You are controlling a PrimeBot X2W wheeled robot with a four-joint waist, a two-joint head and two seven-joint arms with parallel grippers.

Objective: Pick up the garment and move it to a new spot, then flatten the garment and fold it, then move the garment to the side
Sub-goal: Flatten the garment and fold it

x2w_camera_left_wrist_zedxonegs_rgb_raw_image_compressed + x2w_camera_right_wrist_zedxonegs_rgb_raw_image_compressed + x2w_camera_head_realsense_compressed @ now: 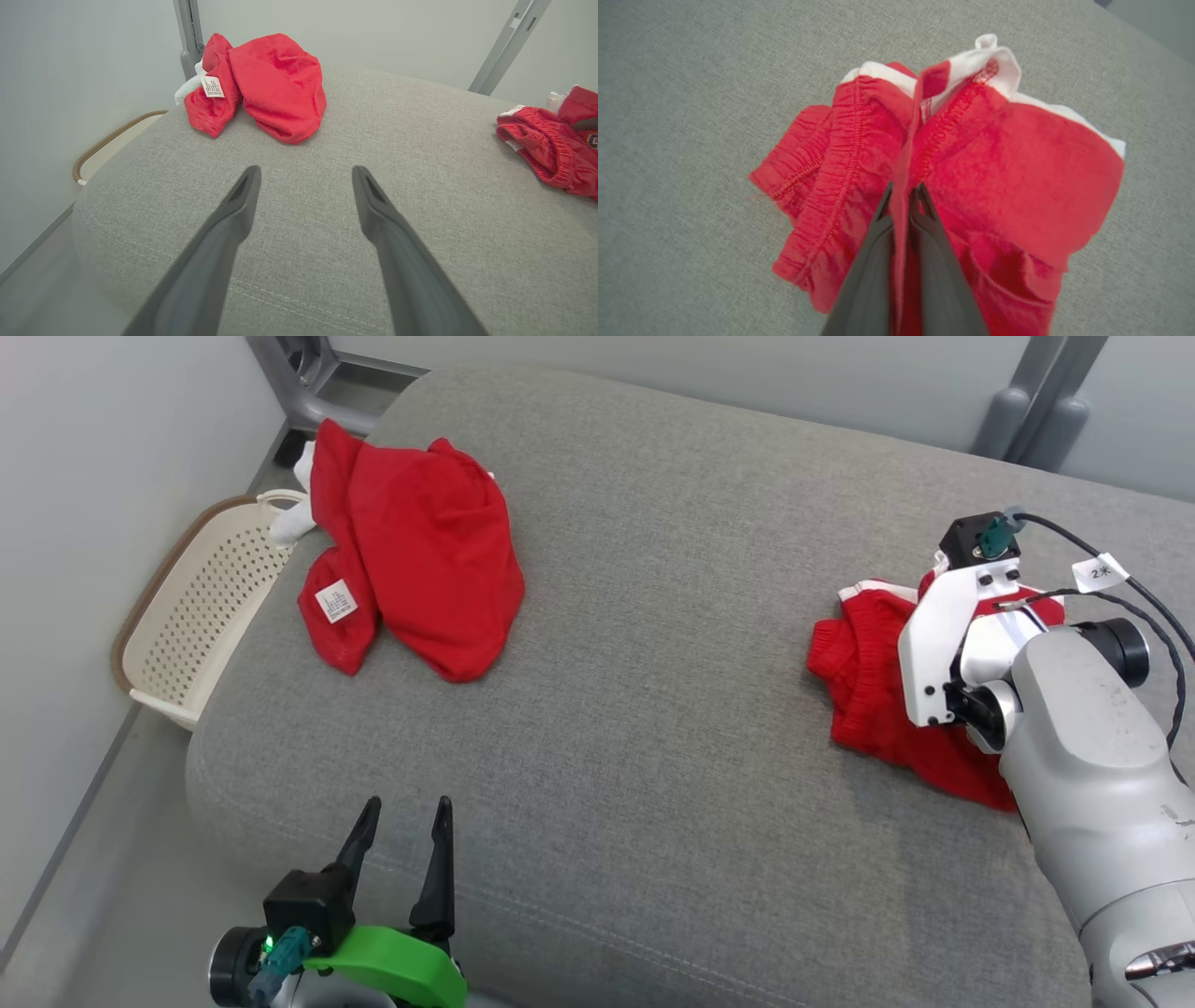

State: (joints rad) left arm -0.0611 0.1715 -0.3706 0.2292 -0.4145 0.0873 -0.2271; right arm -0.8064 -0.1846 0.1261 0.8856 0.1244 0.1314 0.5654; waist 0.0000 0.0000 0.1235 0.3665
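Red garment (864, 681), white trim: crumpled heap on cushion (653, 728), right side; fold pinched by right gripper (903, 192).

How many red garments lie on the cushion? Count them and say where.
2. The left garment lies crumpled far left on the cushion, by the basket. The right garment lies at its right, pinched in the right claw. None looks hidden.

Left arm (392, 966) low, jaws spread wide; right arm (1083, 747) extended, jaws pinched together.
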